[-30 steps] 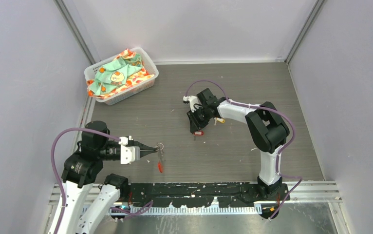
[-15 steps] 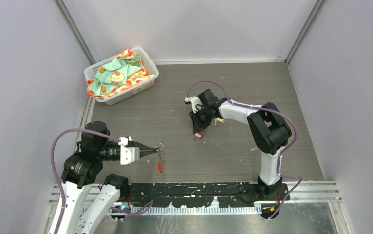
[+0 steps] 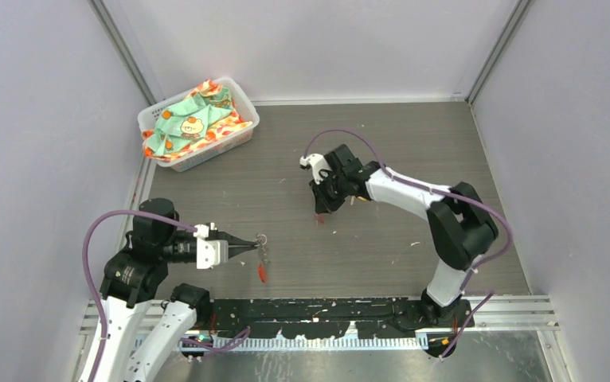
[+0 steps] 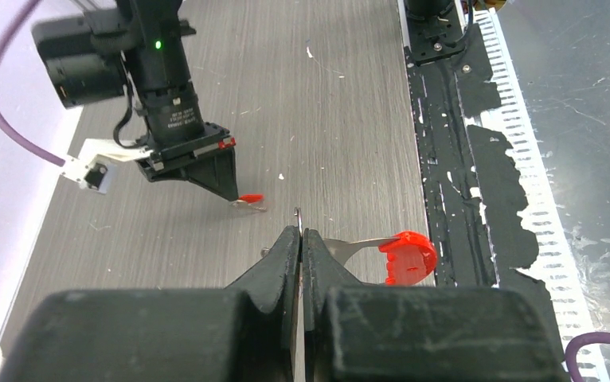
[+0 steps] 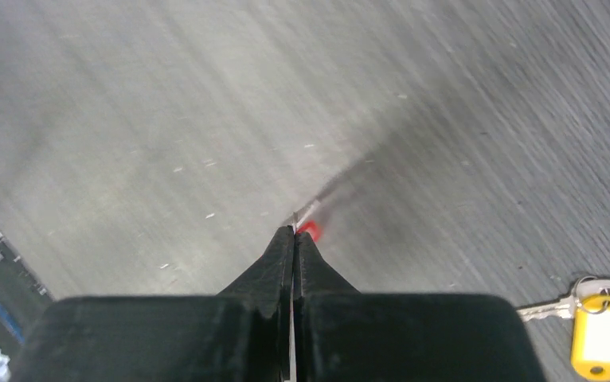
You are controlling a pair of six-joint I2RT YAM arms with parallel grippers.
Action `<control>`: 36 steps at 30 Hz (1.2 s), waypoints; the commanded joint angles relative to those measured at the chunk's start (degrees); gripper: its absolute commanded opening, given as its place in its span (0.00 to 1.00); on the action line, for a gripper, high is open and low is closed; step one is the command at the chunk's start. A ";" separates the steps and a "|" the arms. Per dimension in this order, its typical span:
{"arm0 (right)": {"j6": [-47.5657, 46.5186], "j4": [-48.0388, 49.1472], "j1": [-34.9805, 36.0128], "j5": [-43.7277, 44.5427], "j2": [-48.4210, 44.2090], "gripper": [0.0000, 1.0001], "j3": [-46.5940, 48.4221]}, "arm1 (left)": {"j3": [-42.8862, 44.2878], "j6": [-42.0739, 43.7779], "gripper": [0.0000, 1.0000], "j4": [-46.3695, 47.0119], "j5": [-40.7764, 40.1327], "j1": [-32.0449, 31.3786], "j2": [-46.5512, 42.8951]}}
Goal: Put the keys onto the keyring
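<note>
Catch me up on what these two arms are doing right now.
They are working on getting keys onto a keyring. The left pincer is shut on the keyring near the front edge of the table, the red crescent sticking out sideways. The right pincer, farther back, is shut and seems to pinch the red-tagged key. The yellow-tagged key lies nearby, untouched. No key is on the ring yet.
</note>
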 commanded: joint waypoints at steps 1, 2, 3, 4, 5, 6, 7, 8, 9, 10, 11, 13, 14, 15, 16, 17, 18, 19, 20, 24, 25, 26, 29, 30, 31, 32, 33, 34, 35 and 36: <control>-4.88 1.91 5.89 0.08 -11.67 0.01 -3.10 | 1.05 -2.03 0.01 0.79 2.21 -0.08 -0.01; -6.04 3.76 7.62 0.39 -14.77 0.01 -5.42 | 1.10 -3.33 0.00 1.41 2.66 -0.08 0.00; -6.84 6.05 9.43 0.50 -18.76 0.01 -7.59 | 1.15 -5.52 0.00 2.55 3.04 -0.10 0.10; -7.03 8.36 10.23 0.23 -21.39 0.01 -9.62 | 1.25 -8.51 0.00 3.91 3.76 -0.08 0.24; -6.80 10.37 10.63 -0.45 -24.07 0.01 -11.11 | 1.39 -10.76 0.00 4.78 4.86 -0.08 0.48; -6.50 12.36 10.95 -1.21 -26.44 0.01 -12.18 | 1.72 -12.16 0.00 4.96 6.61 -0.08 0.79; -6.42 13.80 11.32 -1.79 -28.52 0.01 -12.81 | 1.85 -13.59 0.00 5.18 8.71 -0.08 1.06; -6.41 14.74 11.66 -2.02 -30.62 0.01 -13.03 | 1.97 -15.13 0.00 5.72 9.49 -0.08 1.29; -6.41 15.35 12.01 -2.48 -32.24 0.01 -12.71 | 1.96 -16.52 0.00 6.14 10.86 -0.08 1.54; -6.45 15.56 12.38 -3.19 -33.73 0.01 -12.14 | 1.98 -17.02 0.00 6.21 11.58 -0.08 1.68; -6.72 15.18 12.97 -3.67 -35.02 0.01 -11.01 | 1.91 -17.14 0.00 6.15 11.95 -0.08 1.71; -7.50 13.40 14.50 -4.47 -36.67 0.01 -8.55 | 1.77 -16.94 0.00 6.13 12.08 -0.08 1.52; -7.91 12.18 15.41 -4.62 -37.21 0.01 -7.29 | 1.73 -16.54 0.00 6.13 12.28 -0.08 1.27; -8.43 10.89 16.28 -4.82 -37.66 0.01 -5.89 | 1.57 -15.69 0.00 6.06 12.67 -0.08 1.01; -8.96 9.73 17.33 -4.68 -37.88 0.01 -4.68 | 1.42 -14.98 0.00 6.00 13.03 -0.08 0.74; -9.45 8.78 18.42 -4.49 -38.06 0.01 -3.50 | 1.23 -14.12 0.00 5.89 13.42 -0.08 0.48; -9.91 8.02 19.37 -4.42 -38.27 0.01 -2.56 | 1.12 -13.66 0.00 5.89 13.52 -0.08 0.34; -10.44 7.44 20.29 -4.47 -38.50 0.01 -1.68 | 1.05 -13.48 0.00 5.89 13.65 -0.08 0.35; -10.87 6.69 21.32 -4.85 -38.61 0.01 -0.63 | 1.27 -13.46 0.00 5.82 13.74 -0.08 0.66; -13.64 1.91 24.09 -5.97 -37.00 0.01 4.54 | 2.95 -7.56 0.00 -0.34 14.48 -0.08 2.63; -14.33 0.60 24.69 -6.19 -36.37 0.01 5.88 | 3.36 -5.97 0.00 -1.68 14.38 -0.08 3.06; -14.92 -0.63 25.15 -6.35 -35.64 0.01 7.14 | 3.64 -5.17 0.00 -2.34 14.18 -0.08 3.37; -16.60 -4.62 26.81 -6.64 -33.79 0.01 10.57 | 4.08 -4.82 0.00 -2.40 13.43 -0.08 3.64; -16.89 -5.83 27.38 -6.50 -33.30 0.01 11.57 | 4.15 -4.70 0.00 -2.42 13.30 -0.08 3.60; -17.40 -6.97 27.85 -6.15 -32.82 0.01 12.31 | 4.20 -4.59 0.00 -2.47 13.09 -0.08 3.52; -17.51 -8.03 28.35 -5.62 -32.42 0.01 13.18 | 4.11 -4.05 0.00 -2.48 12.70 -0.08 3.41; -17.25 -9.05 28.78 -5.22 -31.88 0.01 14.07 | 3.97 -3.45 0.00 -2.55 12.12 -0.08 3.12; -16.40 -10.21 29.00 -4.81 -31.44 0.01 15.13 | 3.74 -2.14 0.00 -2.57 11.33 -0.08 2.58; -15.15 -10.80 29.13 -4.16 -31.09 0.01 15.67 | 3.23 -1.39 0.00 -2.16 10.22 -0.08 2.19; -13.82 -11.91 29.24 -3.77 -30.76 0.01 16.58 | 2.49 -1.16 0.00 -0.97 8.95 -0.08 1.26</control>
